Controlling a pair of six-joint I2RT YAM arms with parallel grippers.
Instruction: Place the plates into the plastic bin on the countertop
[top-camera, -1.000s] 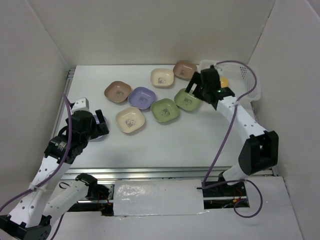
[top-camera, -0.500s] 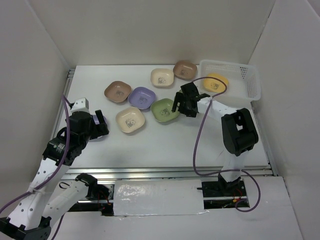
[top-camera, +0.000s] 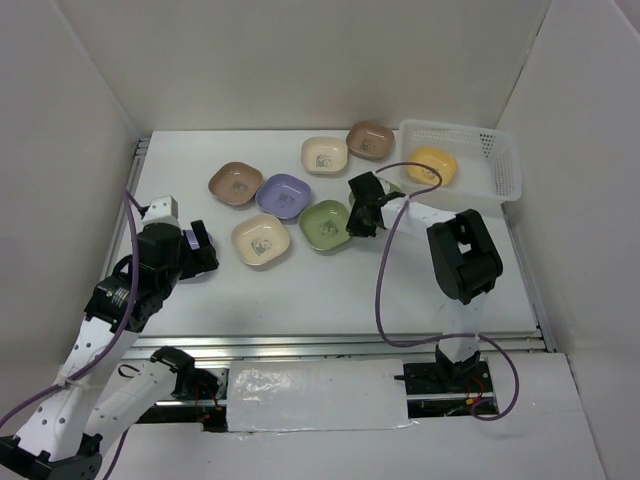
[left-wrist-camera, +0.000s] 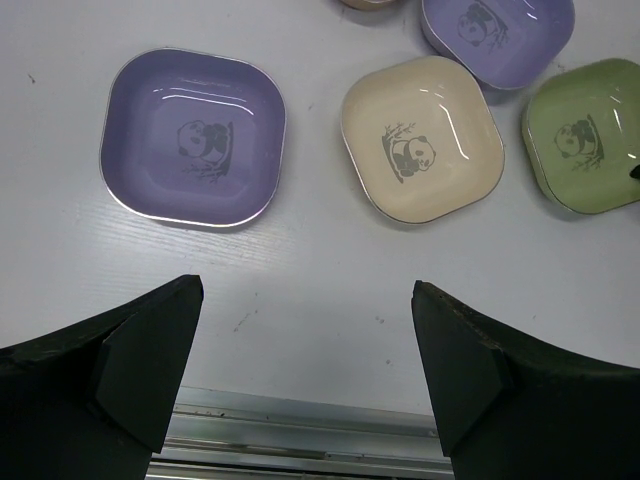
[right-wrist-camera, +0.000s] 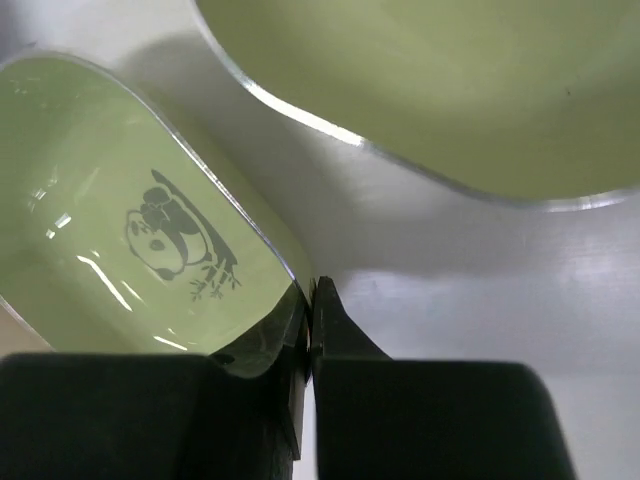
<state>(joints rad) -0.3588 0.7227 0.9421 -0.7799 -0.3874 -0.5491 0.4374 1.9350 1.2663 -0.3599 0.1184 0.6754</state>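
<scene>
Right jaws, moved leftward from bin (top-camera: 506, 160), clamped on green plate (right-wrist-camera: 120, 200) rim; left jaws wide apart; orange plate (top-camera: 432, 165) inside bin.

The white bench (top-camera: 330, 290) carries two brown plates (top-camera: 236, 183), two cream plates (top-camera: 261, 240), two lilac plates (top-camera: 284, 194), a green plate (top-camera: 326, 224) beside a second green plate (right-wrist-camera: 450, 90), and the lattice bin (top-camera: 508, 170) at its far-right corner.

right fingers (right-wrist-camera: 342, 336) | moved left from plastic bin (top-camera: 509, 176) | closed onto green plate (top-camera: 320, 226) rim
</scene>
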